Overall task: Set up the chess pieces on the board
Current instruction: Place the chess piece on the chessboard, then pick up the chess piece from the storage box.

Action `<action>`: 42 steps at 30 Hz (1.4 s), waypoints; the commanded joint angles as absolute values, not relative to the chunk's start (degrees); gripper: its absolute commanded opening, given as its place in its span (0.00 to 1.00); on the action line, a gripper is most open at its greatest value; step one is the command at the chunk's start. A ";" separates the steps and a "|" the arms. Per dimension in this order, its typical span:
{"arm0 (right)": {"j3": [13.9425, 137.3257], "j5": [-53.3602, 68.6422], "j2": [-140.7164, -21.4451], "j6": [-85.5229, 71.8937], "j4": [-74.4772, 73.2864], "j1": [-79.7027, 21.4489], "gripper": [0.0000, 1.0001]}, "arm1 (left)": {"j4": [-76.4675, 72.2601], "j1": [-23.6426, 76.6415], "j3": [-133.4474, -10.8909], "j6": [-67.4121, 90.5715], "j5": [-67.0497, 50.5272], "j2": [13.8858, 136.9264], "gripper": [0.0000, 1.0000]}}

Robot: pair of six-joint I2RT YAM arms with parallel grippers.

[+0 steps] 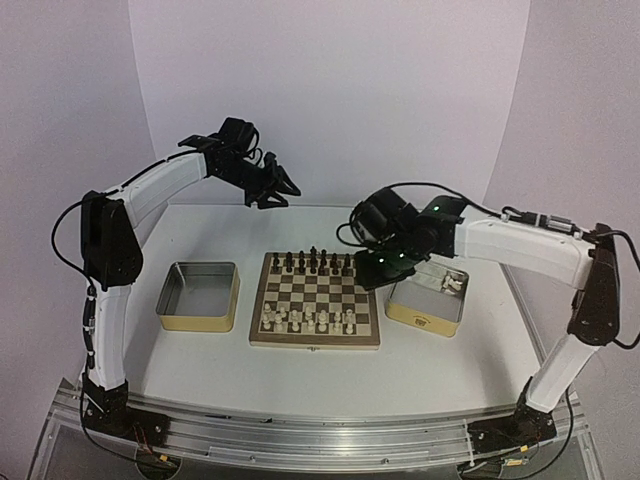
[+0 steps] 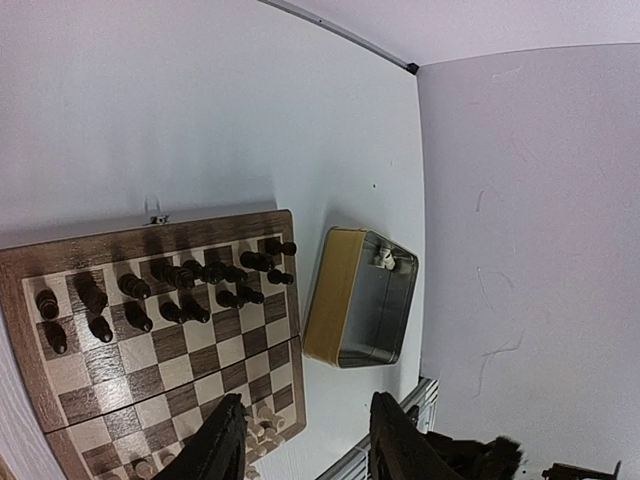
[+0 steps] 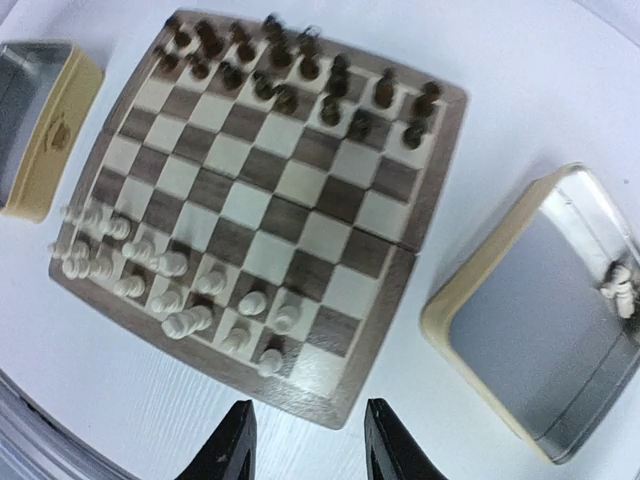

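Board (image 1: 315, 297) sits mid-table, white pieces (image 1: 312, 320) crowded along its near edge, dark pieces (image 1: 315, 262) along the far edge. A couple more white ones are in the tin (image 1: 424, 318) just right of it. Left arm (image 1: 150, 190) arches high over the table's far-left, left fingers (image 2: 225, 445) apart, empty. Right arm (image 1: 510, 245) reaches over the board's far-right corner, right fingers (image 3: 235, 445) spread, holding nothing.

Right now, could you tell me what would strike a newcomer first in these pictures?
The wooden board sits mid-table, dark pieces ranked along its far edge and cream chess pieces crowded along the near one. Yellow-sided tins flank it: the left tin looks empty, the right tin holds a few cream pieces. The right gripper hovers open by the board's right edge.
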State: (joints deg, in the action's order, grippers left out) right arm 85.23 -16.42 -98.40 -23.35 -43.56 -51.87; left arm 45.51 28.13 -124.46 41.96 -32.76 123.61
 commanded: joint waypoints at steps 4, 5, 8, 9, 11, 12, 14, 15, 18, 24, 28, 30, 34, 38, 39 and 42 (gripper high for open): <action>82.93 -18.11 -94.83 -28.36 -47.54 -32.15 0.37 | 43.03 35.15 -131.00 41.84 -31.88 126.24 0.41; 82.91 -16.99 -95.56 -29.59 -47.81 -29.75 0.37 | 43.22 36.27 -132.02 41.80 -31.87 127.16 0.41; 83.08 -14.13 -99.33 -32.26 -47.90 -23.83 0.37 | 43.29 38.67 -133.80 42.09 -32.44 129.26 0.41; 83.63 -14.06 -101.08 -32.75 -47.90 -22.68 0.36 | 42.97 39.06 -133.74 42.32 -32.93 129.55 0.41; 84.20 -14.47 -103.49 -33.77 -48.02 -21.08 0.36 | 42.42 39.90 -133.39 42.59 -33.29 129.61 0.41; 84.23 -14.41 -104.67 -34.25 -47.99 -20.14 0.35 | 42.27 40.12 -133.20 42.64 -33.47 129.55 0.41; 84.26 -14.14 -106.67 -35.13 -47.85 -18.41 0.34 | 42.05 40.25 -133.07 42.73 -33.46 129.40 0.41; 84.38 -14.13 -107.54 -35.41 -47.79 -17.75 0.34 | 41.99 40.25 -133.11 42.72 -33.35 129.29 0.41; 84.59 -13.85 -109.33 -35.59 -47.29 -16.42 0.32 | 41.92 40.26 -133.78 42.68 -33.08 129.44 0.41; 83.84 -12.98 -112.84 -35.80 -46.10 -14.97 0.31 | 41.33 40.25 -134.36 43.41 -33.58 130.12 0.41; 82.71 -11.72 -113.86 -35.97 -44.12 -14.77 0.30 | 41.22 40.26 -134.60 43.59 -33.33 130.19 0.42; 82.37 -10.95 -114.34 -35.92 -43.17 -14.77 0.30 | 41.23 40.25 -134.72 43.68 -33.20 130.26 0.42; 82.26 -11.02 -115.68 -35.94 -41.91 -14.63 0.29 | 41.13 40.24 -134.82 44.04 -33.05 130.31 0.41; 82.33 -11.60 -117.03 -35.80 -41.04 -14.36 0.28 | 41.08 40.25 -134.82 44.28 -32.91 130.37 0.41; 82.40 -11.82 -117.32 -35.72 -40.90 -14.30 0.28 | 41.06 40.21 -134.82 44.34 -32.88 130.37 0.41; 82.46 -12.23 -118.00 -35.31 -40.35 -14.09 0.27 | 40.87 40.24 -134.82 44.53 -32.83 130.34 0.41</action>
State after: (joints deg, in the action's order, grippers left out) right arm 82.35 -11.78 -116.86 -35.18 -41.73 -14.58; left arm 42.89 40.14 -132.00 43.84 -33.21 130.42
